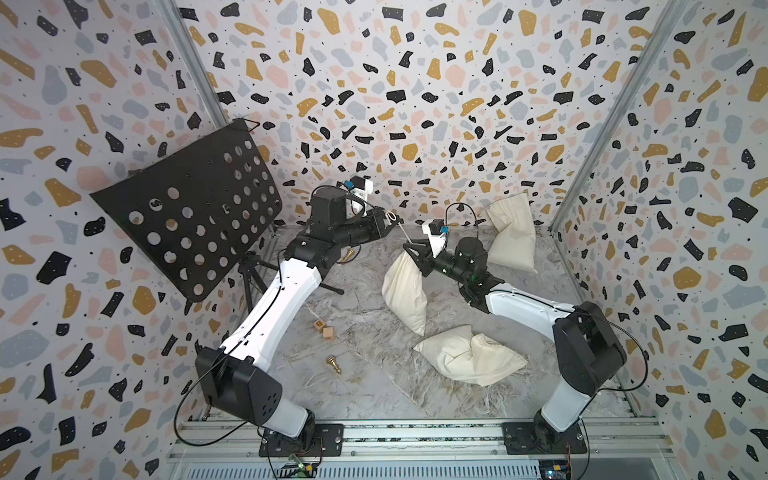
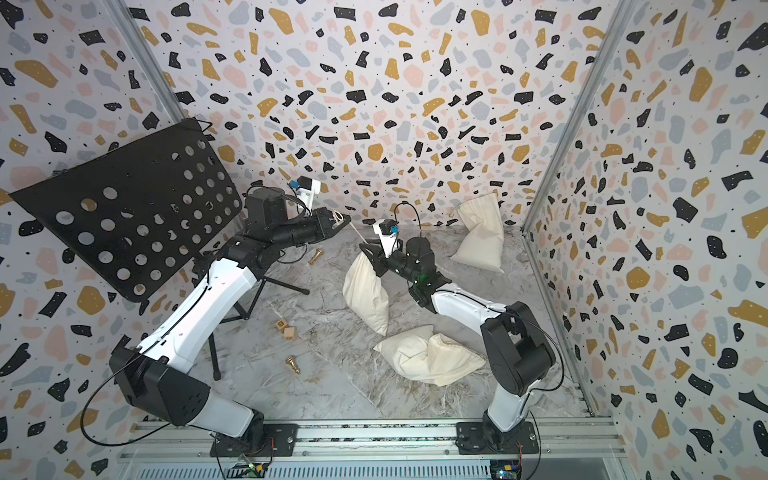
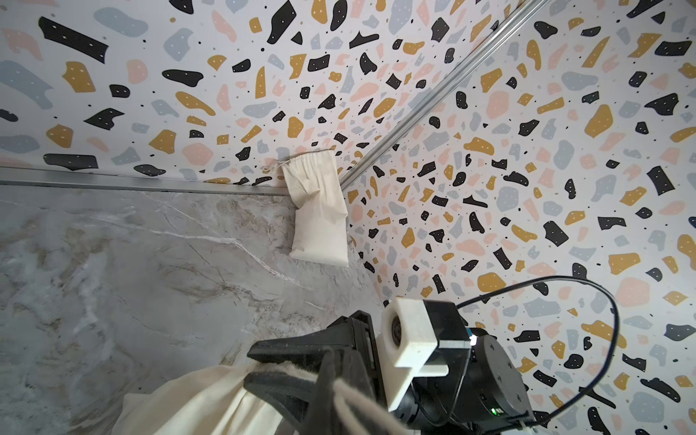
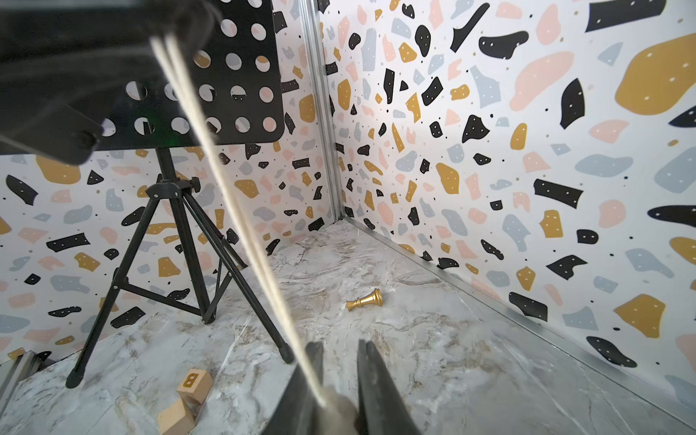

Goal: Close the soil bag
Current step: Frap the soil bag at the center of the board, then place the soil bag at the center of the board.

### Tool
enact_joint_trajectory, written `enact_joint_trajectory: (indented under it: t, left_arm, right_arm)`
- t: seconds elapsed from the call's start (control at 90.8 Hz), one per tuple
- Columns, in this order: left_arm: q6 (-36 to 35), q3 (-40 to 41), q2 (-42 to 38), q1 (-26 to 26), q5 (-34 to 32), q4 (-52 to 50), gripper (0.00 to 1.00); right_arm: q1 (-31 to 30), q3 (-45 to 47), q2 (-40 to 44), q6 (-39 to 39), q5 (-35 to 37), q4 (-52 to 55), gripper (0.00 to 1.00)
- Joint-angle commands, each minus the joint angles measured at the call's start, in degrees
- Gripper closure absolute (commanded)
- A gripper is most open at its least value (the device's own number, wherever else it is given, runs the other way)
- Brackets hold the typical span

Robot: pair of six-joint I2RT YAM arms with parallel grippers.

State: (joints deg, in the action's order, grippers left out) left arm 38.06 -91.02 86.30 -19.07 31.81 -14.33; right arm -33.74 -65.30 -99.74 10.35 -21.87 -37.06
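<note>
A: Whereabouts of the soil bag?
B: Mid-table, neck raised between the right gripper's slightly parted jaws; pinched or not, cannot tell.
A: And the left gripper?
B: Just beside, clamped on the drawstring, taut from the neck.

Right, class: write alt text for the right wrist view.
A taut drawstring rises from the soil bag, whose neck sits in the right end effector. Behind: a black music stand, a toppled gold chess piece, two wooden blocks.
</note>
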Motion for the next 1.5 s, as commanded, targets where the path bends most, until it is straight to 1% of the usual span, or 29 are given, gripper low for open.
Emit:
enact_joint_trajectory:
  t: [0.0,0.176,0.231,0.396,0.451,0.517,0.672,0.738,0.804,0.892,1.002,1.057,1.101,1.145,1.2,1.31,1.343,1.409,1.453,1.486]
  left_arm:
    - [1.3,-10.9,-7.0,3.2,-1.2,30.9,1.00]
    - [1.3,-7.7,-7.9,3.5,-1.5,31.6,1.00]
    - [1.1,-6.4,-8.3,3.6,-1.5,31.7,1.00]
    - [-0.1,-0.2,-9.1,3.5,-1.4,31.7,1.00]
    - [-1.8,3.0,-9.5,3.5,-2.4,30.7,1.00]
    - [-4.8,7.0,-9.7,3.5,-3.8,28.8,1.00]
    - [-13.8,15.5,-9.0,3.5,-12.2,21.4,1.00]
    - [-17.7,17.7,-7.7,3.5,-16.2,16.9,1.00]
    - [-20.5,19.4,-6.6,3.5,-20.0,13.3,1.00]
    - [-22.6,23.4,-6.2,3.5,-25.6,11.4,1.00]
    - [-25.1,27.0,-5.1,3.5,-35.0,10.4,1.00]
    - [-26.4,27.4,-2.8,3.5,-38.0,8.9,1.00]
    - [-27.2,26.9,0.1,3.5,-39.8,7.0,1.00]
    - [-27.4,25.8,2.9,3.5,-40.5,4.8,1.00]
    - [-27.1,25.0,6.5,3.6,-40.2,2.4,1.00]
    - [-25.2,25.3,11.2,3.7,-41.9,1.8,1.00]
    - [-24.6,25.2,12.2,4.0,-42.6,1.5,1.00]
    - [-23.6,25.3,13.5,5.5,-42.3,1.2,1.00]
    - [-23.2,25.6,13.4,6.3,-41.5,1.6,1.00]
    - [-23.0,26.3,12.9,6.7,-41.3,2.1,0.93]
  right_arm:
    - [3.4,6.9,-6.7,0.5,6.0,25.2,0.76]
    - [3.5,6.5,-6.5,0.3,5.3,25.4,0.72]
    - [3.6,6.2,-6.4,0.4,5.0,25.3,0.73]
    - [3.6,3.9,-6.5,0.0,3.6,25.6,0.93]
    - [3.5,2.5,-6.6,-0.1,3.5,25.9,0.95]
    - [3.6,0.3,-6.8,-0.2,3.6,26.0,0.95]
    - [3.5,-9.8,-9.3,-1.0,3.8,28.6,0.94]
    - [3.4,-14.7,-11.3,-0.4,3.4,29.0,0.94]
    - [3.3,-19.3,-13.1,0.8,2.6,28.9,0.92]
    - [2.5,-24.9,-15.2,1.4,2.1,30.3,0.84]
    - [1.7,-30.2,-16.9,-0.2,1.1,38.1,0.55]
    - [1.7,-29.6,-16.1,-0.7,2.4,43.0,0.41]
    - [1.7,-28.3,-14.5,-1.2,5.2,46.4,0.33]
    - [1.9,-26.2,-12.2,-1.4,7.3,49.2,0.24]
    - [2.3,-23.2,-8.8,-1.5,8.7,52.8,0.16]
    - [2.9,-16.5,0.9,-0.7,13.8,60.0,0.05]
    - [2.8,-14.5,4.1,0.3,17.4,62.6,0.01]
    - [2.9,-10.3,10.3,3.7,23.1,68.3,0.00]
    - [3.2,-7.1,15.2,5.6,25.2,71.7,0.00]
    - [3.2,-4.7,18.4,7.2,26.6,74.4,0.00]
